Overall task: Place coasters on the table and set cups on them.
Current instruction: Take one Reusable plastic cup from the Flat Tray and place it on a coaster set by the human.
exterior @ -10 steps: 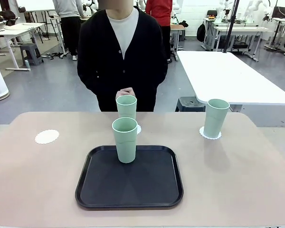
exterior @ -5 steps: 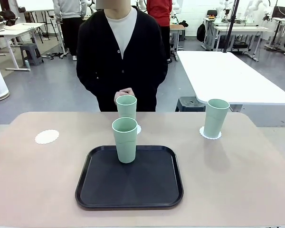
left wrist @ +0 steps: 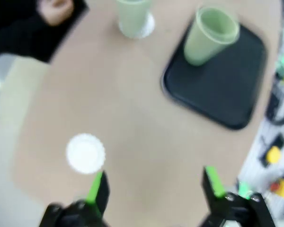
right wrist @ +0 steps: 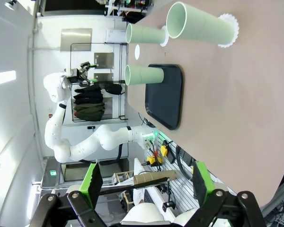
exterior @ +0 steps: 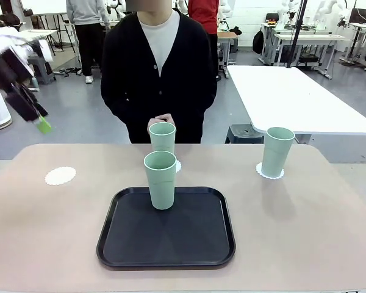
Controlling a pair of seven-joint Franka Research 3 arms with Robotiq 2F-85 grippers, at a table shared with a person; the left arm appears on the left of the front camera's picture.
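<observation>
Three mint-green cups stand on the table [exterior: 305,232]. One cup [exterior: 161,180] is on the black tray [exterior: 189,238]. A second cup [exterior: 162,137] sits on a coaster [exterior: 177,166] just behind it, in front of the person's hands. The third cup [exterior: 276,151] rests on a coaster [exterior: 270,174] at the right. A bare coaster [exterior: 60,176] lies at the left. My left gripper [exterior: 36,116], blurred, hangs high above the table's far left; in its wrist view the left gripper [left wrist: 154,187] is open over the bare coaster [left wrist: 85,152]. My right gripper [right wrist: 146,182] is open, off the table's side.
A person in a black cardigan stands at the far edge with hands [exterior: 161,118] clasped behind the middle cup. A white table [exterior: 293,97] stands behind at the right. In the right wrist view the tray [right wrist: 164,97] holds a cup [right wrist: 144,75].
My left arm has swung into the front view at the upper left, where no arm showed before. Cups, coasters and tray have not moved.
</observation>
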